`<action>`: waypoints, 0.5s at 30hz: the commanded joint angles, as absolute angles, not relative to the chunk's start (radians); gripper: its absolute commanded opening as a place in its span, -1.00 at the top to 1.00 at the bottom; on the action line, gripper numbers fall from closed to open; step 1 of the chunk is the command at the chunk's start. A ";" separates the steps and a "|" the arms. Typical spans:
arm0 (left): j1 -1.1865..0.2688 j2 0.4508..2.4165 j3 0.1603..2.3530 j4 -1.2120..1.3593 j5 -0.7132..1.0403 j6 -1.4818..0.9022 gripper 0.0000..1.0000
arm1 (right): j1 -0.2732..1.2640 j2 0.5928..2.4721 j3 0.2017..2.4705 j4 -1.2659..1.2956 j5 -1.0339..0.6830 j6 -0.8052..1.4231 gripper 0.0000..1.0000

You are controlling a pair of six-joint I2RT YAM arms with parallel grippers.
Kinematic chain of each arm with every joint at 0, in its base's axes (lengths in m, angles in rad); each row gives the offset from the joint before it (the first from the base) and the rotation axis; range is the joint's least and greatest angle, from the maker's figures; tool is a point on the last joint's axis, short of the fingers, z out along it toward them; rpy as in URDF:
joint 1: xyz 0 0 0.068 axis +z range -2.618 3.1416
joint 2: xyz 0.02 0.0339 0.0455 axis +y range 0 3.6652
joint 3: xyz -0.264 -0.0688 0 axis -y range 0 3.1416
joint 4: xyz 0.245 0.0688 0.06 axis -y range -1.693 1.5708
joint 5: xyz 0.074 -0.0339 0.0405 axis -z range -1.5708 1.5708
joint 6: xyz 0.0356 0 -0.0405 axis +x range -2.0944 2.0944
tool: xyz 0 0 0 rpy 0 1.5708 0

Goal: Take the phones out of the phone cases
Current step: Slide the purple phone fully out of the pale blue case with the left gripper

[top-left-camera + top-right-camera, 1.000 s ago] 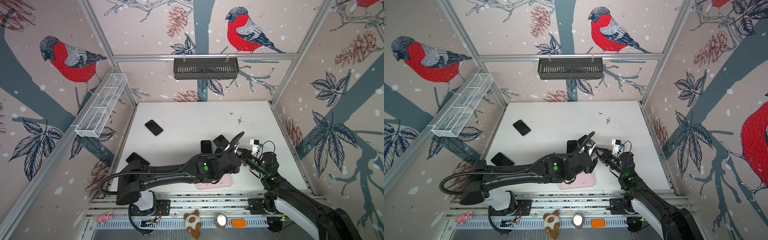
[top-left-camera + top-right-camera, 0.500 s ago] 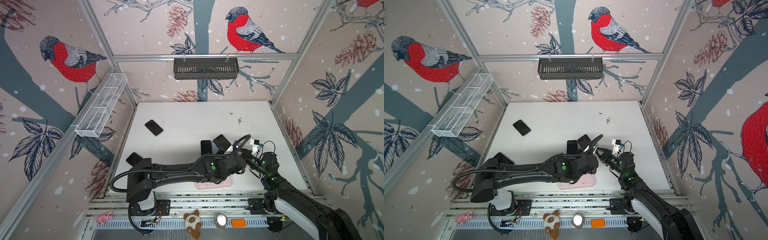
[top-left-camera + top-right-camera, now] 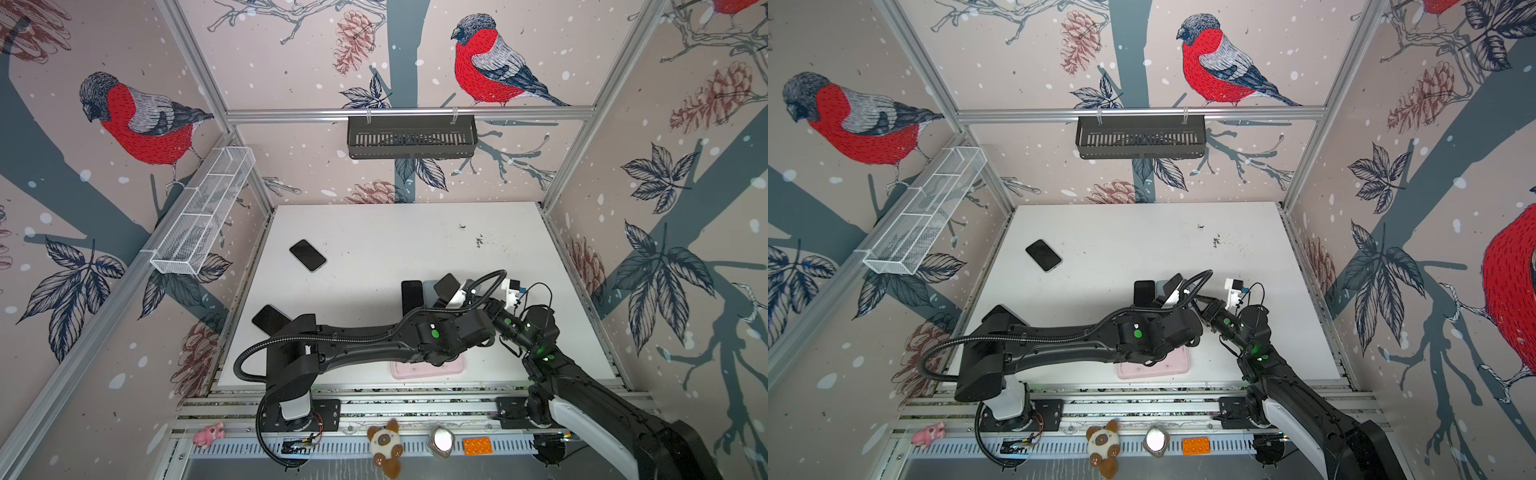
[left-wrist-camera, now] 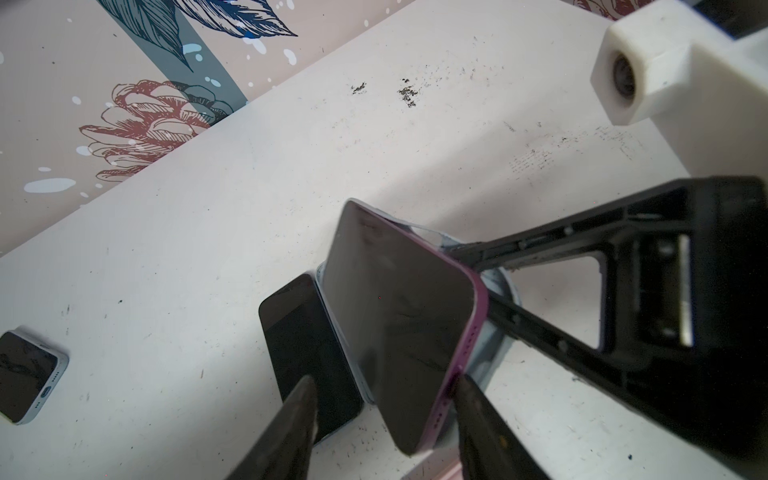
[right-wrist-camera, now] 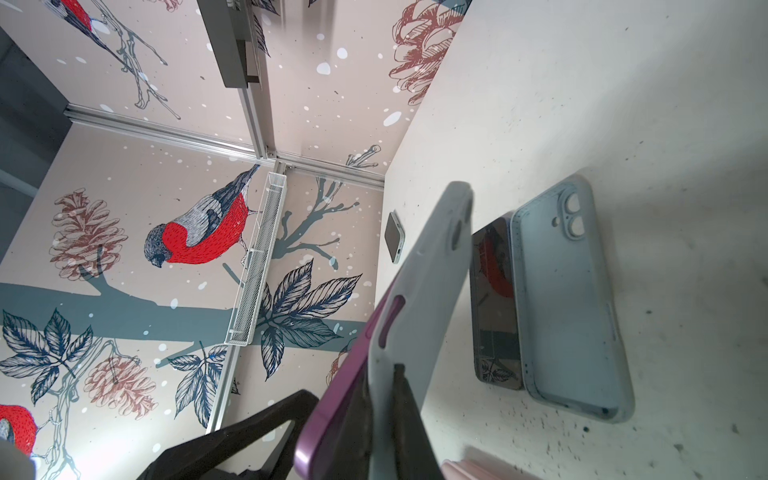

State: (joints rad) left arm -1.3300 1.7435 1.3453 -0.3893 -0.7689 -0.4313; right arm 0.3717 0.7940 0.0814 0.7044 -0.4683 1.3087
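A purple-edged phone with a dark screen stands tilted above the table, half peeled out of its pale grey phone case. My right gripper is shut on the case's wall, one finger between phone and case, the other on the case's back. My left gripper is open and straddles the phone's free end. One finger touches the purple edge, while the other finger stands apart from the screen side. In both top views the phone shows just beyond the left arm's wrist.
An empty pale blue case lies flat beside a black phone, right under the held phone. A pink case lies near the front edge. Two more phones lie on the left. A black basket hangs on the back wall.
My left gripper has come down to the phone, and its jaws have narrowed around the phone's end. The right gripper has kept its hold and place.
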 commanded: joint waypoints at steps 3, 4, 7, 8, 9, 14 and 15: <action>-1.320 1.751 1.353 -0.417 -0.870 -0.452 0.06 | 0.381 0.790 0.078 0.769 -0.486 1.314 1.00; -1.320 1.753 1.352 -0.406 -0.859 -0.440 0.07 | 0.382 0.790 0.078 0.771 -0.485 1.313 1.00; -1.319 1.756 1.340 -0.350 -0.803 -0.392 0.17 | 0.384 0.793 0.078 0.773 -0.484 1.315 1.00; -1.320 1.758 1.337 -0.334 -0.788 -0.380 0.21 | 0.384 0.795 0.077 0.775 -0.482 1.315 1.00; -1.319 1.762 1.336 -0.320 -0.774 -0.365 0.24 | 0.385 0.795 0.078 0.775 -0.482 1.314 1.00; -1.318 1.771 1.332 -0.264 -0.686 -0.314 0.37 | 0.384 0.796 0.074 0.767 -0.478 1.312 1.00; -1.316 1.773 1.330 -0.257 -0.670 -0.306 0.40 | 0.385 0.795 0.074 0.766 -0.477 1.312 1.00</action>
